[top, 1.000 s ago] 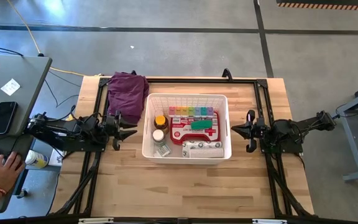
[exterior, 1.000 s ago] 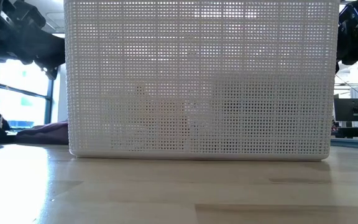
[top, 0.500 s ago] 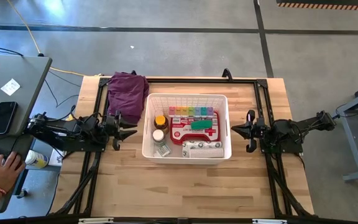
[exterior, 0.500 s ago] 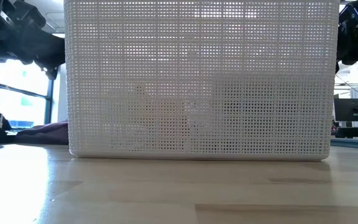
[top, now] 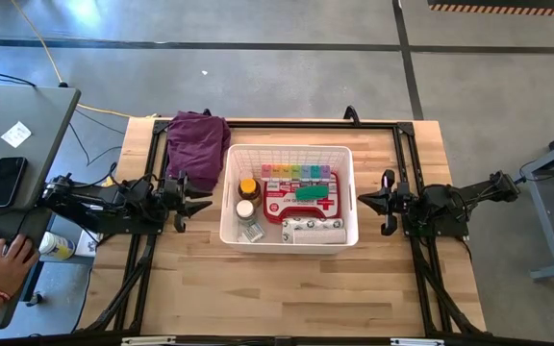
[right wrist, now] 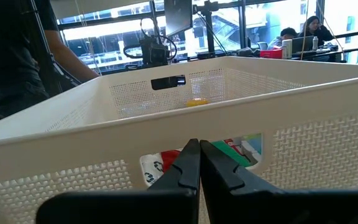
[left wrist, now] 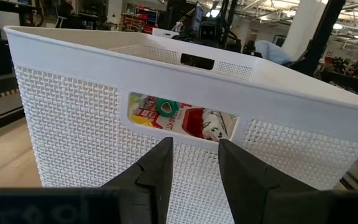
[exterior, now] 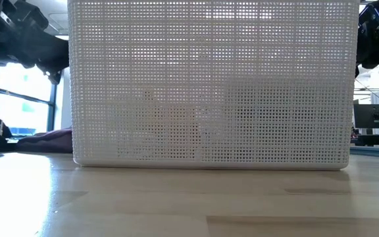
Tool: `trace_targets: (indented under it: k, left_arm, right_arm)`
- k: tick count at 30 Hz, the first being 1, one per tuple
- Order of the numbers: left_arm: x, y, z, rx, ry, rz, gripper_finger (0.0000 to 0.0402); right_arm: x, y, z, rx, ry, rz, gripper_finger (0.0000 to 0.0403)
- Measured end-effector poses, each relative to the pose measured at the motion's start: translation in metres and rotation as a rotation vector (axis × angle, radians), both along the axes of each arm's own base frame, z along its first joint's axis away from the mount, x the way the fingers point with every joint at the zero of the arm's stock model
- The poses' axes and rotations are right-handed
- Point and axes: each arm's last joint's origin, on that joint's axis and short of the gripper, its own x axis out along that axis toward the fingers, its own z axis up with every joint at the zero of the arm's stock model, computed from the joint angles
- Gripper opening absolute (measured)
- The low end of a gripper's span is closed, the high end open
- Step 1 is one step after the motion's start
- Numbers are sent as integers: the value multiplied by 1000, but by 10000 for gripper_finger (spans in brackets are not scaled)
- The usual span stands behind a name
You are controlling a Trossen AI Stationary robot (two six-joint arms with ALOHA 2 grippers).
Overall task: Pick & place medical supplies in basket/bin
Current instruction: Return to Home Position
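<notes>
1. Starting at the front, the wooden table [top: 287, 288] lies bare up to the white basket [exterior: 209, 85]. Off the table's near left corner, a person's hand [top: 8, 259] rests at the edge of a grey desk [top: 27, 125].
2. The basket stands at the table's middle, one long meshed wall turned to the low view.
3. Inside, against that near wall, lies a white printed packet [top: 313, 231]. In the near left corner beside it sits a small pale item [top: 251, 232] that I cannot make out.
4. Further in, along the left wall, a white-capped bottle [top: 245, 208] stands with the amber bottle [top: 248, 186] just behind it. The red first-aid pouch [top: 291, 204] fills the middle, with the green tube [top: 309, 192] lying on top of it.
5. Level with these, the left gripper [top: 188, 195] hangs just outside the basket's left short wall, its fingers parted and empty. Its wrist view looks through the handle cutout at the pouch. The right gripper [top: 378, 202] sits just outside the opposite wall, fingers [right wrist: 188, 163] pressed together on nothing.
6. The rainbow pill organizer [top: 299, 173] lies along the basket's far wall.
7. Farthest back, the purple cloth [top: 197, 142] is heaped on the table at the far left, beside the basket's far left corner and outside it.
</notes>
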Motion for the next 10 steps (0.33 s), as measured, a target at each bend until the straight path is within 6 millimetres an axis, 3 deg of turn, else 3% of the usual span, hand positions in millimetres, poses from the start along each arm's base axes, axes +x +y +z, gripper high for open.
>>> trace_targets:
  k: [10]
  left_arm:
    - [0,0,0,0,0,0,163]
  right_arm:
    - [0,0,0,0,0,0,0]
